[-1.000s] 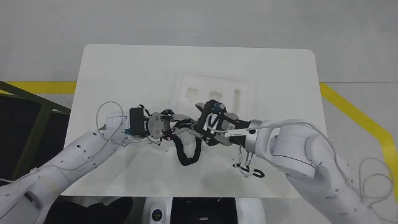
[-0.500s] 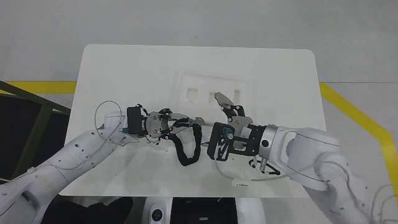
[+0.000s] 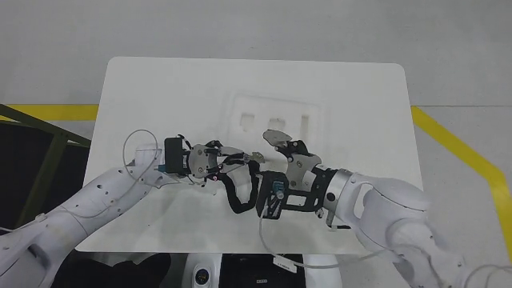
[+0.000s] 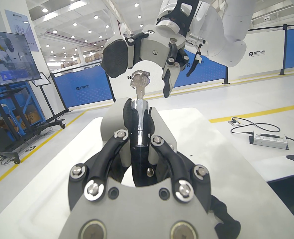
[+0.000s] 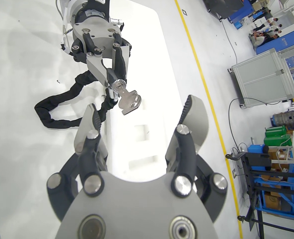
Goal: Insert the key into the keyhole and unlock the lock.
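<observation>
My left gripper is shut on the chrome lock cylinder, held above the table. A silver key sticks out of the cylinder's keyhole. The lock's black sheathed cable hangs in a loop above the table. My right gripper faces the key with its fingers wide open. The key head lies just beyond the fingertips and touches neither. From above, the left gripper and right gripper meet near the table's middle, with the key between them.
A white foam tray with several recesses lies on the white table behind the grippers. The cable loop hangs toward the table's near edge.
The right gripper has drawn back from the lock end and turned at the wrist, and now stands open by the key head. The left gripper with the lock has hardly moved.
</observation>
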`<action>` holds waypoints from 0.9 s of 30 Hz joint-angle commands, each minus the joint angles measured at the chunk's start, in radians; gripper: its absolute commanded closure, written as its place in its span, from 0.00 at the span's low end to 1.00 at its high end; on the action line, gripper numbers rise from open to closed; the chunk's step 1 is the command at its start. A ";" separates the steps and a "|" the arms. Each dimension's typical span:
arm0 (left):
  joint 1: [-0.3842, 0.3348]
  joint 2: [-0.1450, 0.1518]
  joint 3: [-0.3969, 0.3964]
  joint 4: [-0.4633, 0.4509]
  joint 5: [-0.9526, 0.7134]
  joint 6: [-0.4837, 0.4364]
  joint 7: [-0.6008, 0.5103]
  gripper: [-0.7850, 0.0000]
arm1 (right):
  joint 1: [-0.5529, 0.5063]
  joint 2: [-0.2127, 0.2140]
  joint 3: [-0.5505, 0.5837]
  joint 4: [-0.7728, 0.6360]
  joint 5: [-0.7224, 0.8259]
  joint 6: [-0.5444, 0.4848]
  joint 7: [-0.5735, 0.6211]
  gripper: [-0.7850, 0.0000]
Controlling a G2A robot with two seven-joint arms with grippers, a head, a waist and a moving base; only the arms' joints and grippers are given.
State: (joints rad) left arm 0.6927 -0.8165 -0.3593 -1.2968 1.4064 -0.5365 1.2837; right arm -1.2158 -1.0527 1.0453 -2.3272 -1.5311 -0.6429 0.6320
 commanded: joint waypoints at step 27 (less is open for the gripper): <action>-0.029 0.008 0.042 0.002 -0.019 0.010 0.010 1.00 | 0.004 -0.011 -0.084 -0.023 -0.203 -0.033 -0.033 0.75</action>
State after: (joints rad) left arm 0.6648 -0.8093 -0.3183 -1.2950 1.3878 -0.5265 1.2938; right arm -1.2103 -1.0638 0.9617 -2.3500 -1.7349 -0.6748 0.6013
